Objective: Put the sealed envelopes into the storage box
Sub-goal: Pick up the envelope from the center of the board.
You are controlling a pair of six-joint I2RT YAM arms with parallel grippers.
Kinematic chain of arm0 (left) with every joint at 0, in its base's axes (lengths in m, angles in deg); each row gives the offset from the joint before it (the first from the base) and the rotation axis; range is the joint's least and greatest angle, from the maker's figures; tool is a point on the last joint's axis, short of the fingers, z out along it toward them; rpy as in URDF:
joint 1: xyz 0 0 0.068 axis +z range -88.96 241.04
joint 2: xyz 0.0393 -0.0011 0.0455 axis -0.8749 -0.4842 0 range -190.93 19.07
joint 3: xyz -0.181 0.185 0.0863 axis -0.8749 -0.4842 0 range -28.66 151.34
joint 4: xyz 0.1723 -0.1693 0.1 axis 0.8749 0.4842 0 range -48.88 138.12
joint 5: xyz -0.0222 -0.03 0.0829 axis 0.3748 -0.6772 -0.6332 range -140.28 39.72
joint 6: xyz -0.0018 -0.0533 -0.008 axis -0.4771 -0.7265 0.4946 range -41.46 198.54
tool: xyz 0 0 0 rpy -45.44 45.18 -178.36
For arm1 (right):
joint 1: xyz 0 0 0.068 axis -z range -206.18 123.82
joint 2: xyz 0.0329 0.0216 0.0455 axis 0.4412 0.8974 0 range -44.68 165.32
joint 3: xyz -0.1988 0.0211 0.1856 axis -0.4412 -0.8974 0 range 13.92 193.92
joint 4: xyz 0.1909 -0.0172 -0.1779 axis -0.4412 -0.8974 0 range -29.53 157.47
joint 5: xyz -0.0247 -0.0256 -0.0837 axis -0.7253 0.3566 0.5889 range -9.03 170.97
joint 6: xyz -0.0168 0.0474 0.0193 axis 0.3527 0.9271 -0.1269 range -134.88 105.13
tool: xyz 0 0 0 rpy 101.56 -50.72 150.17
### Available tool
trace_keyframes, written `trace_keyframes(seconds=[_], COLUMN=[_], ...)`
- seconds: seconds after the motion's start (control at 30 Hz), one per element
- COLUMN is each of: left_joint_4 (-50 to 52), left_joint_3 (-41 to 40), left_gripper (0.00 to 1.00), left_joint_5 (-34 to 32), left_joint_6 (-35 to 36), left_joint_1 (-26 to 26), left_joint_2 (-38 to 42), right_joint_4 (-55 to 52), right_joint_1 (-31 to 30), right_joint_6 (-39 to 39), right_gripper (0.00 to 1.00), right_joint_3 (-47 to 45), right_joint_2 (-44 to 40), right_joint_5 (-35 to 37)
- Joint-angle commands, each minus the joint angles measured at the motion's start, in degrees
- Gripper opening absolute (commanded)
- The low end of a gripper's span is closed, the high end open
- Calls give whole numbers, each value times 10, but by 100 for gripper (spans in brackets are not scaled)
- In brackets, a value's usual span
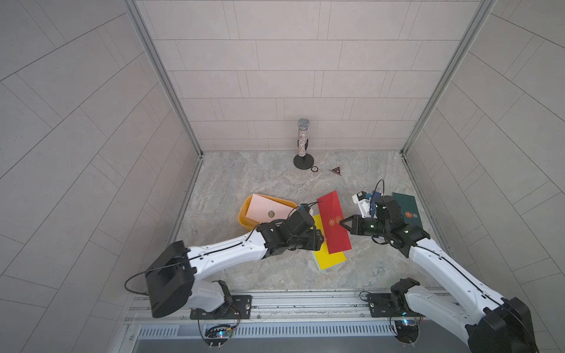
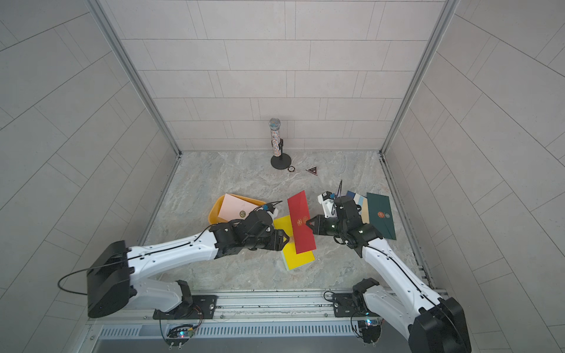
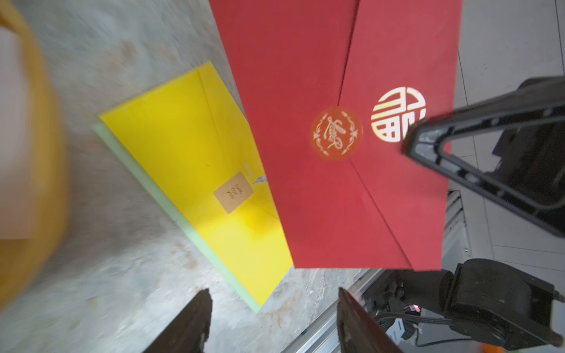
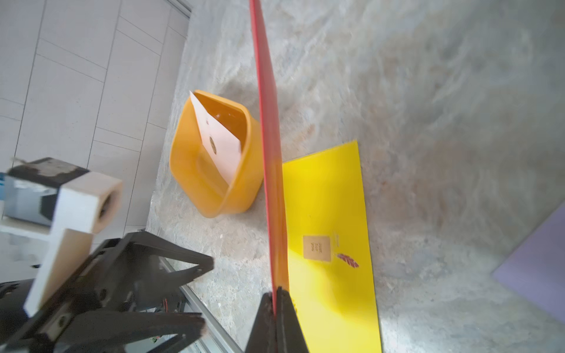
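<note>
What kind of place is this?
Probably a robot test booth, not a home: left arm and right arm bolted to a metal rail, grey panel walls boxing in a marble-look tabletop, props like a glitter microphone.

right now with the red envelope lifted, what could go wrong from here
1. The right tool pinches the red envelope only at one long edge, so it may pivot or slip in transit.
2. The open left tool sits close to its other edge; a bump could knock it loose.
3. The pink envelope already leans over the storage box rim, so the red one may catch on it or slide out.
</note>
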Motion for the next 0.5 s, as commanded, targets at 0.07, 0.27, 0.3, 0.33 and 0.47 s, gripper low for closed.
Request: trace_keyframes(seconds=[0.07,0.27,0.3,0.33,0.47], left_joint_4=[241,408,413,410,397], left_joint_3=[10,67,68,63,39], left_gripper=[70,74,74,75,75], left_joint_5=[-164,-286,-300,-310,-322], left_joint_6=[73,91,105,120,150], left_joint_1=[19,42,42,42,44], left_joint_2=[114,232,250,267,303], right_joint_4=[-93,-268,-291,-320,-440], right_joint_1=[-53,-113,-126,-137,-169], right_joint_6=[-136,-277,-298,-320,-382], right_gripper=[0,0,0,0,0], right_joint_3=[155,436,480,530,735], right_joint_2=[85,315,353,394,557], right_joint_5=[45,24,27,24,25])
